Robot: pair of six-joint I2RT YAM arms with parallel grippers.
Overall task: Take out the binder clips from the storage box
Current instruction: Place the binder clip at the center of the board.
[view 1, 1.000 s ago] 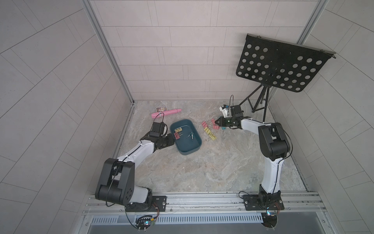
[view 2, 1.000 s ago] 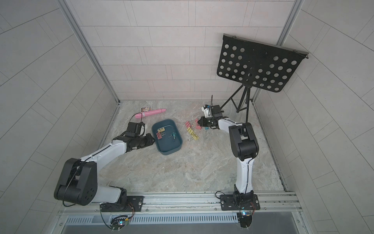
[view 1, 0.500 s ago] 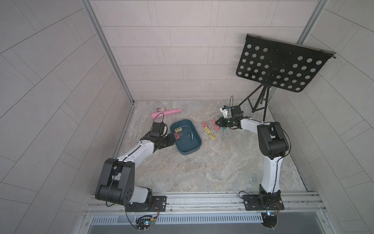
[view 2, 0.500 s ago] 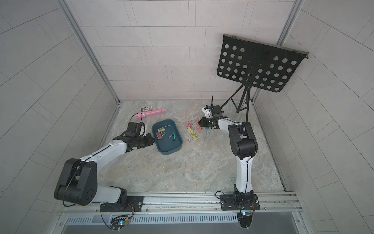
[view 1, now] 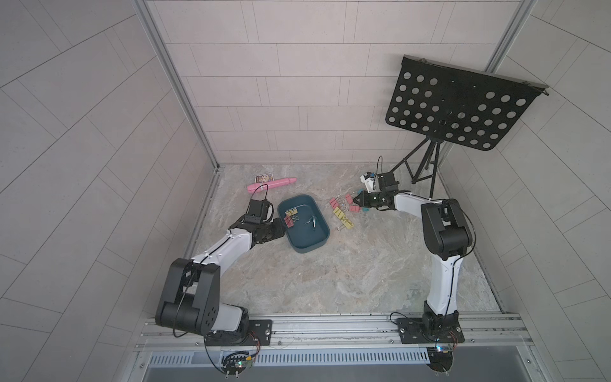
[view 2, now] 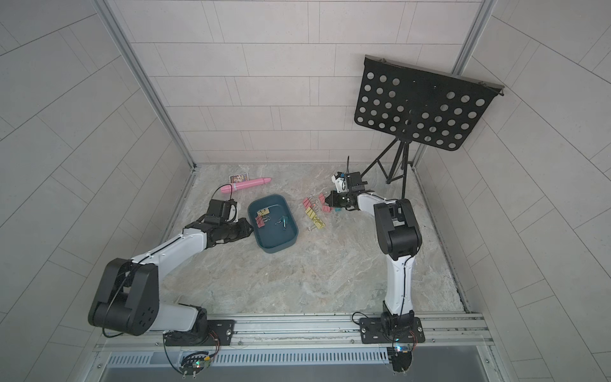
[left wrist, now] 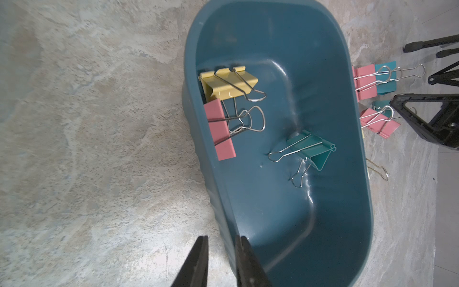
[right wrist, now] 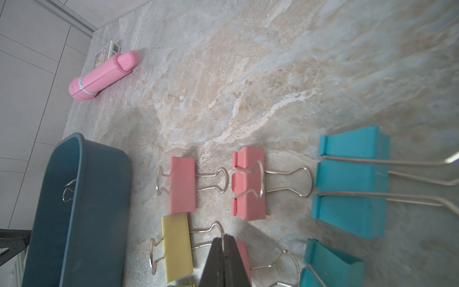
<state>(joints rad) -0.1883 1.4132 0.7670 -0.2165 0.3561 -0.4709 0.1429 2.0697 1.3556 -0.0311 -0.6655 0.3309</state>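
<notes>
The dark teal storage box (view 1: 325, 235) (view 2: 291, 243) lies mid-table. Three binder clips rest in it: yellow (left wrist: 228, 83), pink (left wrist: 219, 129) and teal (left wrist: 313, 151). My left gripper (left wrist: 222, 237) (view 1: 282, 230) is open at the box's left wall, one finger inside and one outside. Several more binder clips (view 1: 340, 215) (view 2: 314, 215) lie in rows on the table right of the box. My right gripper (right wrist: 224, 239) (view 1: 355, 200) is low over them, shut on a clip's silver wire handle between a yellow clip (right wrist: 176, 243) and a pink clip (right wrist: 244, 261).
A long pink crayon-shaped tube (view 1: 271, 184) and a small printed card (view 1: 264, 178) lie at the back left. A black music stand (view 1: 459, 109) stands on tripod legs (view 1: 426, 168) at the back right, behind my right arm. Tiled walls enclose the table.
</notes>
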